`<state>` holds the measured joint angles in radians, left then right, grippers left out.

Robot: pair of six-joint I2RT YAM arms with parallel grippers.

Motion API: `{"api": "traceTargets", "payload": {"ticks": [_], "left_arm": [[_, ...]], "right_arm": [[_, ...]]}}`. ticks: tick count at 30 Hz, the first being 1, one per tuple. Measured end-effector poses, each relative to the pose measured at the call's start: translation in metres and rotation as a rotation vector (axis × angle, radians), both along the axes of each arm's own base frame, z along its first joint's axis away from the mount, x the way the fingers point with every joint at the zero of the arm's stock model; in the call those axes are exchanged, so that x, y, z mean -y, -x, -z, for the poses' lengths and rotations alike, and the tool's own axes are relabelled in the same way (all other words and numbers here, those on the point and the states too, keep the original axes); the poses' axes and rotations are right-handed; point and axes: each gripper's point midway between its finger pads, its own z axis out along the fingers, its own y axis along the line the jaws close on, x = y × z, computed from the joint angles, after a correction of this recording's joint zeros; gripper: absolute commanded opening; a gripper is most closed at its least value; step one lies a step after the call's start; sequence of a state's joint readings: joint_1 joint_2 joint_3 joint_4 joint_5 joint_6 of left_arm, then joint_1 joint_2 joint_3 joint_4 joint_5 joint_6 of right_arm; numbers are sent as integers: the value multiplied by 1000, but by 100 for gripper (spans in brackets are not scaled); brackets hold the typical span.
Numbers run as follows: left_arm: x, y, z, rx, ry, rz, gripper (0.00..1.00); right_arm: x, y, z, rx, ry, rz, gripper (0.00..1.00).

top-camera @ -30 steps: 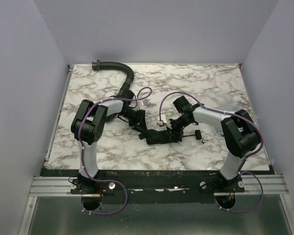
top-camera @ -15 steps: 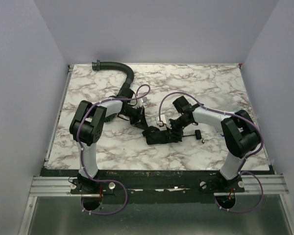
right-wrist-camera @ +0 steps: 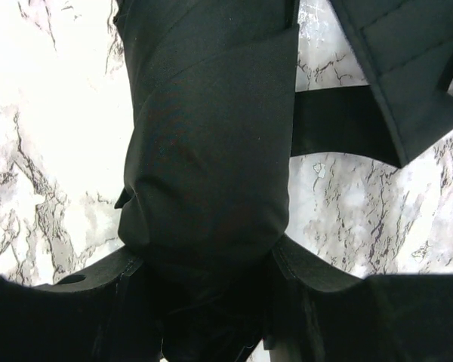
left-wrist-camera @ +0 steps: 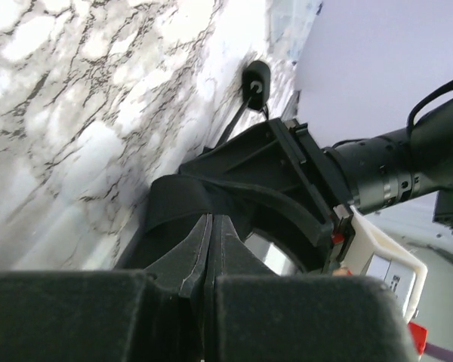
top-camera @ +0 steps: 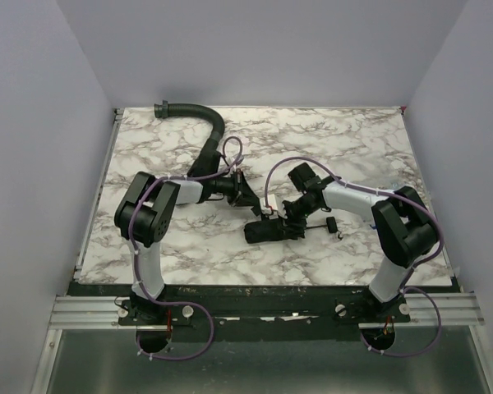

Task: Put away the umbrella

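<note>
The umbrella lies as a short black bundle on the marble table's middle. Its thin shaft runs right to the small handle, which also shows in the left wrist view, handle. My right gripper is shut around the bundle, and the fabric of the umbrella fills the space between its jaws. A black strap runs from the bundle toward my left gripper. That gripper is shut with its fingertips pressed together on the strap.
A black ribbed hose curves from the back left corner toward the left arm. The marble table is walled by purple panels at the back and sides. A dark rail borders the near edge.
My left gripper has shut and moved back and to the right, away from the bundle, drawing the strap with it. The right gripper and the bundle have stayed put.
</note>
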<state>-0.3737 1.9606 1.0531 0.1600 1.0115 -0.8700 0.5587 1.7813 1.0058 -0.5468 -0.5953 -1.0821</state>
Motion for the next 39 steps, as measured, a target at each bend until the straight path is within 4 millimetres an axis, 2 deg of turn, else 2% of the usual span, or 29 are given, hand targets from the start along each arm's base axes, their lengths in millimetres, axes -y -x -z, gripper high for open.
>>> {"api": "traceTargets", "payload": {"ticks": [3, 9, 13, 19, 25, 39], "left_arm": [[5, 5, -1, -34, 51, -35, 0], [12, 32, -1, -144, 130, -116, 0], [15, 46, -11, -177, 164, -208, 0], [22, 41, -30, -152, 215, -319, 0], [21, 32, -31, -142, 229, -390, 0], [12, 41, -32, -98, 271, -415, 0]], "right_arm": [[0, 0, 0, 2, 6, 6, 14], [-2, -2, 0, 3, 12, 26, 13], [-6, -6, 0, 5, 12, 47, 13], [-13, -17, 0, -7, 15, 78, 12], [-21, -29, 0, -47, 18, 95, 11], [-20, -29, -4, -253, -52, 127, 10]]}}
